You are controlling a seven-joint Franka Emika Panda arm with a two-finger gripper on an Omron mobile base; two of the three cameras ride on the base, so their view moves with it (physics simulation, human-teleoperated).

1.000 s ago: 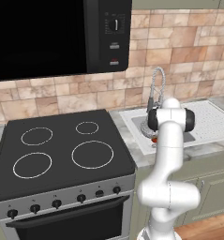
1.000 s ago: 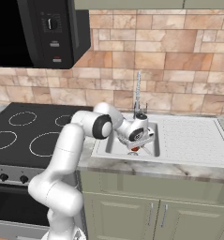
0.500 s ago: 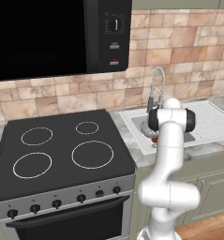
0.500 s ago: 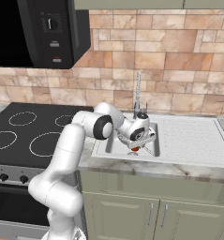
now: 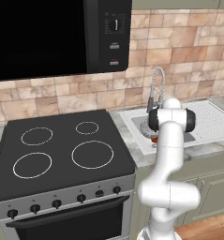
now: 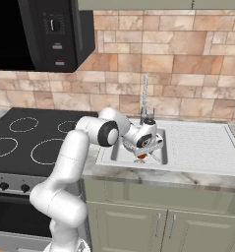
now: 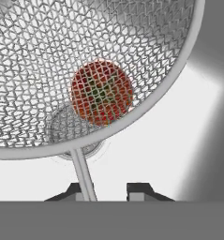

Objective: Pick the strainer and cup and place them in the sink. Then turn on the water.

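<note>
A brick-tiled kitchen wall backs a marble worktop [image 6: 188,173] with a black stove [image 5: 62,150] under a microwave [image 5: 57,35]. The white sink [image 6: 114,152] holds the strainer [image 7: 85,70], a red and brown ball [image 7: 101,93] seen through its mesh. The claw [image 7: 108,191] sits low in the basin, its tips slightly parted, the strainer's thin handle [image 7: 83,173] running against the left tip; whether they pinch it I cannot tell

Kitchen setting: a wall of tan and brown stone tiles [image 5: 188,42] behind a black four-ring cooktop [image 5: 62,150], with a black microwave [image 5: 57,35] mounted above it. Pale green cabinet doors [image 6: 188,231] stand beneath the marbled table [image 6: 188,178]; a wooden floor [image 5: 207,229] shows at lower right.
</note>
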